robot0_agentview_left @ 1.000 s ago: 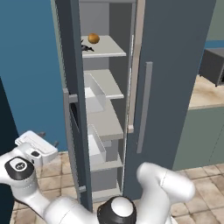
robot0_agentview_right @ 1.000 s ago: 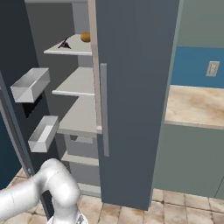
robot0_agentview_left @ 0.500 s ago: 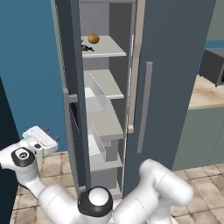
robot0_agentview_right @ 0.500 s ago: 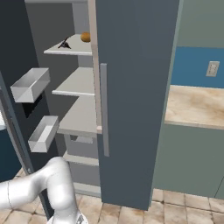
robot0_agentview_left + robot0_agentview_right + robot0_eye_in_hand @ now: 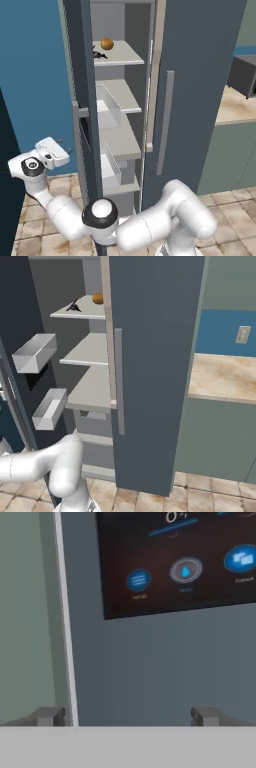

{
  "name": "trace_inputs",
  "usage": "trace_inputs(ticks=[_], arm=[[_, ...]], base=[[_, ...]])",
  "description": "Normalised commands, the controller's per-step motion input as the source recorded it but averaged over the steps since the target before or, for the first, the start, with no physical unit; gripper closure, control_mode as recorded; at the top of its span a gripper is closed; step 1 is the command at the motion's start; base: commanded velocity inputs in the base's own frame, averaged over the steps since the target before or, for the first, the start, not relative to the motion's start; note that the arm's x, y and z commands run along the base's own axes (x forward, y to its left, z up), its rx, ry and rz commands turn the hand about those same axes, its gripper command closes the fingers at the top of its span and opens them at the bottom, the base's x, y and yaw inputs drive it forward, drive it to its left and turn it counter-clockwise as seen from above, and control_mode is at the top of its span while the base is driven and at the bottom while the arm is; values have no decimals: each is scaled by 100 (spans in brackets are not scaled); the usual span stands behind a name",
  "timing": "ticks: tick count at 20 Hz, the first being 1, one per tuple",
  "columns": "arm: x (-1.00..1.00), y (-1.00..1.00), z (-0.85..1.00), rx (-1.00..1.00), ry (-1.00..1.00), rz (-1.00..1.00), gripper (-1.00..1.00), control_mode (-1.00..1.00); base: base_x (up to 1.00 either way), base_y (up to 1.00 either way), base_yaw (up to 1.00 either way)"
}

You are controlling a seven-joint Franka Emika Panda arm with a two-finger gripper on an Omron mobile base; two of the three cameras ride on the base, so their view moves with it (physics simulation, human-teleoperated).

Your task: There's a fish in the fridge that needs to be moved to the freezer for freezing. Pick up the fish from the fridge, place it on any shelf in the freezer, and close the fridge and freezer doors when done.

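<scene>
The fish (image 5: 100, 54) (image 5: 74, 306) lies on the top shelf (image 5: 122, 56) of the open left half, next to an orange ball (image 5: 106, 44). That half's door (image 5: 80, 100) stands open. In the hand view its dark grey outer face (image 5: 150, 662) bears a black panel (image 5: 180, 562) with blue lights, so it is the freezer door. The plain fridge door (image 5: 200, 75) (image 5: 155, 356) on the right is shut. My gripper (image 5: 64, 150) (image 5: 127, 717) is open, low and left of the open door, close to its outer face, holding nothing.
Two white bins (image 5: 35, 353) (image 5: 50, 408) hang inside the open door. Lower pale shelves (image 5: 120, 95) (image 5: 92, 391) are bare. A counter (image 5: 225, 376) stands to the right. A blue wall (image 5: 35, 75) is behind the hand. My arm bends across the floor before the unit.
My hand has moved a little up and right, toward the open door's outer face, and the elbow has swung left. Fish, ball and doors have not moved.
</scene>
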Motion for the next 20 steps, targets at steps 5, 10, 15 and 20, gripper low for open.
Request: trace_inputs(ticks=[5, 10, 15, 20], arm=[[32, -69, -2, 2, 4, 0, -100, -100], [28, -89, 0, 7, 4, 0, -100, -100], [29, -96, 0, 10, 3, 0, -100, -100], [25, -100, 0, 12, 1, 0, -100, -100]], base=[[0, 0, 0], [0, 0, 0], [0, 0, 0], [0, 0, 0]])
